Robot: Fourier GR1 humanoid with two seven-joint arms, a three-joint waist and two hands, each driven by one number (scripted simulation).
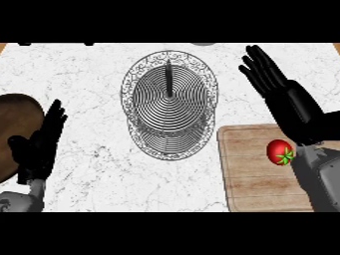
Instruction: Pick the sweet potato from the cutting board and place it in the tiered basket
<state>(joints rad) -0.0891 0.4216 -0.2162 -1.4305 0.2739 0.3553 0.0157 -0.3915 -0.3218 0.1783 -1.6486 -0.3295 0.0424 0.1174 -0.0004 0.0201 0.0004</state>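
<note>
A white marbled worktop (91, 164) is seen from above. A wire tiered basket (170, 104) stands at its middle, with nothing visible in it. A wooden cutting board (257, 184) lies at the lower right. A dark brown plate (3, 134) sits at the left edge.

No sweet potato is seen. The only item seen on the board is a small red tomato (280, 152) with a green stalk, lying near the board's middle and partly behind the right forearm. It is not the thing to be picked.

Right hand (275, 87): raised above the worktop beyond the board's far edge, fingers straight and spread, nothing held. Left hand (40, 144): resting at the lower left just beside the plate, fingers straight and up, nothing held.

Handling, judged: the tomato is probably light, smooth and rounded, so it may roll or slip if nudged from 1 side. Its skin is likely soft and easily bruised. It is best taken across its widest part, thumb against fingers, and not by the stalk.
</note>
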